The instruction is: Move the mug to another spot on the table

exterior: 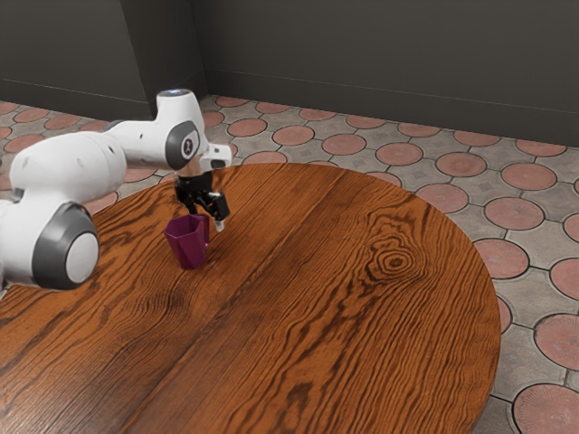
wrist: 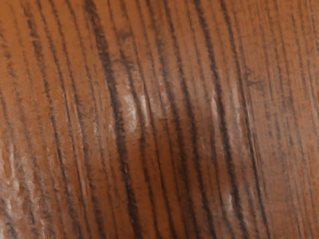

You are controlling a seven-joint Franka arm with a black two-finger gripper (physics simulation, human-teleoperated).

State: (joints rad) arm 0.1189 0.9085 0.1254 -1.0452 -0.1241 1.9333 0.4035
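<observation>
A purple mug [exterior: 188, 240] with angular sides stands upright on the round wooden table [exterior: 344, 298], toward the exterior view's left. My black gripper [exterior: 207, 214] hangs just behind the mug's far rim, slightly toward the exterior view's right, pointing down. Its fingers stand apart with nothing between them, so it is open. The wrist view looks straight down on bare wood grain [wrist: 159, 119] close under my hand.
The table spreads wide toward the exterior view's right and front of the mug. Its curved edge [exterior: 493, 298] drops to a floor of round red tiles [exterior: 516, 212]. Dark walls close the back.
</observation>
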